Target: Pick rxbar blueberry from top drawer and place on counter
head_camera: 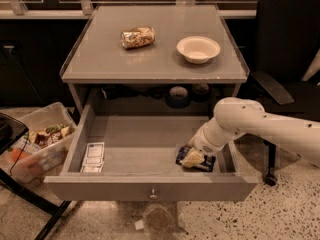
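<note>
The top drawer (150, 186) of the grey cabinet is pulled open. The rxbar blueberry (208, 163), a dark navy flat bar, lies on the drawer floor at the front right. My gripper (193, 158) reaches down into the drawer from the right on its white arm (260, 126) and sits right on top of the bar, covering its middle. The counter (150, 64) above is the grey tabletop.
A golden can and a cream bowl (198, 49) sit on the counter. White flat packets (93, 157) lie at the drawer's front left. A clear bin of snacks (37, 146) stands on the floor at left. A black chair (287, 59) stands at right.
</note>
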Robot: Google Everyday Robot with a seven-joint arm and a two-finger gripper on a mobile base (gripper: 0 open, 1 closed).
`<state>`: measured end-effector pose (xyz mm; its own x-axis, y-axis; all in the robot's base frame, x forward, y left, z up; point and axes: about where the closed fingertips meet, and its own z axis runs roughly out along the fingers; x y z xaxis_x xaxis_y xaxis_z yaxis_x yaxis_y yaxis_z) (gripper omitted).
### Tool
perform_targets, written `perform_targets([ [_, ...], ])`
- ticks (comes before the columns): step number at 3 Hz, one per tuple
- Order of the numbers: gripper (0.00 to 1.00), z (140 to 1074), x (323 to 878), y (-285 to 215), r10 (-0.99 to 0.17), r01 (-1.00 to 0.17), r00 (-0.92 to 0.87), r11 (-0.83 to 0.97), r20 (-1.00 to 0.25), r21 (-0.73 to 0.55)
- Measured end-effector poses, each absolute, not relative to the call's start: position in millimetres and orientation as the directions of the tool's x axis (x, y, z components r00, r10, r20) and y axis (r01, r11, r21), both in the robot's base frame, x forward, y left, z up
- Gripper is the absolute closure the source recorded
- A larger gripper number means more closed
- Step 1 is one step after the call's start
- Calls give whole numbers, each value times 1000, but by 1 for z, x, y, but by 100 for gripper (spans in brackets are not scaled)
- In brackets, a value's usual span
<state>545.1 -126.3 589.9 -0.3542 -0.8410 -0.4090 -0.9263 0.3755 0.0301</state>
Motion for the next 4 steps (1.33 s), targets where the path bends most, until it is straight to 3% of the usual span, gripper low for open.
perform_targets([
  [2, 98, 591, 546, -127, -842, -927, -354, 375, -406, 30],
  [4, 100, 625, 554, -119, -844, -935, -296, 351, -447, -44],
])
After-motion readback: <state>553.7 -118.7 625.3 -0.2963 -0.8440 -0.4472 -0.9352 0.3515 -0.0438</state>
